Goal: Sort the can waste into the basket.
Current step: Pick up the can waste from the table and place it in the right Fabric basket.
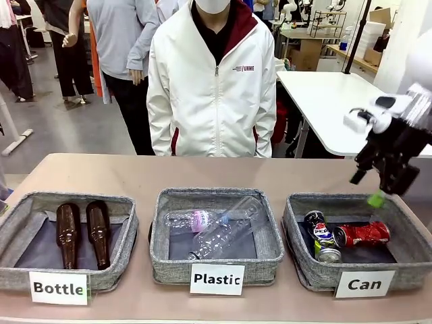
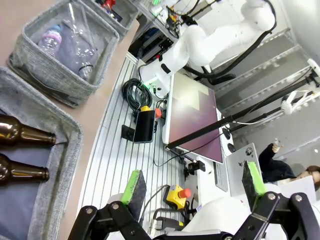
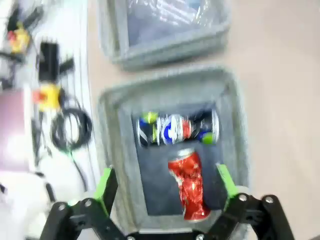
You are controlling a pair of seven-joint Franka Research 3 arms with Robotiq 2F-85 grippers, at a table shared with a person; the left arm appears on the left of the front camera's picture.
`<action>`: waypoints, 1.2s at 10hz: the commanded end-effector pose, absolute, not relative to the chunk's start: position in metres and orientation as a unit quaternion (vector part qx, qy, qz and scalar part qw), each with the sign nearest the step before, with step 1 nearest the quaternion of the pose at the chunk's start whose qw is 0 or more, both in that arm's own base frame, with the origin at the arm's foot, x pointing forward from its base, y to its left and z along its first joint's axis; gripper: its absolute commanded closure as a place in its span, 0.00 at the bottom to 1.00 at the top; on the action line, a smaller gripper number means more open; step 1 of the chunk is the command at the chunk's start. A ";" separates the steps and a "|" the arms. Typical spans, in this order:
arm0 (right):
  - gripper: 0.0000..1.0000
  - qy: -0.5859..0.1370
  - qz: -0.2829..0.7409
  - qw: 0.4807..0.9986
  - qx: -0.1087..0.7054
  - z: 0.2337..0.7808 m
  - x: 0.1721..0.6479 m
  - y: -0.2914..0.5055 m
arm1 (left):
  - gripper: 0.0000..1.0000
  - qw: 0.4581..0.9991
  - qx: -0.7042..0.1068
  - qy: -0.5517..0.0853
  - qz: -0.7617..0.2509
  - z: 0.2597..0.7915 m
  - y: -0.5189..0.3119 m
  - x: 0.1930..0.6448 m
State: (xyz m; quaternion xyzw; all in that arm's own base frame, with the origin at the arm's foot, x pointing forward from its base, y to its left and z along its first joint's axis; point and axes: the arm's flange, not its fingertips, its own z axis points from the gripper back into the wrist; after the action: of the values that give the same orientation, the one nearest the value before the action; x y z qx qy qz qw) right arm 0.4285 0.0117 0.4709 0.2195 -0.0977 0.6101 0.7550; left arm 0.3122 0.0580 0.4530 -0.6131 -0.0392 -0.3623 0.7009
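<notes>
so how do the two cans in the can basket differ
The dark blue can carries a red-white-blue logo and keeps its round shape; the red can has white markings and is visibly dented. The blue one points toward the basket's front, the red one lies across, toward its right wall. Both lie on their sides, have silver tops, and rest inside the basket marked "Can", their ends close together.

- My left gripper (image 2: 192, 187) stands wide open, green pads (image 2: 134, 184) well apart, nothing between them.
- I see two brown bottles (image 2: 22, 152) lying side by side in a grey tray (image 2: 65, 165).
- The next tray (image 2: 60, 75) holds clear plastic bottles (image 2: 75, 42).
- A white arm (image 2: 210, 42) stands beyond.
</notes>
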 end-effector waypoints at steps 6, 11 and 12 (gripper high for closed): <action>0.00 -0.274 0.019 0.802 0.531 0.440 0.483 -0.009 | 0.00 0.694 -0.618 -0.042 -0.366 0.456 0.060 0.311; 0.00 -0.172 0.300 0.821 0.454 0.445 0.478 -0.020 | 0.00 0.694 -0.618 -0.042 -0.366 0.456 0.060 0.311; 0.00 -0.172 0.300 0.821 0.454 0.445 0.478 -0.020 | 0.00 0.694 -0.618 -0.042 -0.366 0.456 0.060 0.311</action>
State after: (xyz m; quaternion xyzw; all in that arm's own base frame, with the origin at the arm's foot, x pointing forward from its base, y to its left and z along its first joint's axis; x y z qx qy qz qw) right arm 0.4781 -0.0154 0.4431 0.4524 -0.1700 0.2919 0.8254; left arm 0.3122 0.0580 0.4528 -0.6133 -0.0390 -0.3622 0.7009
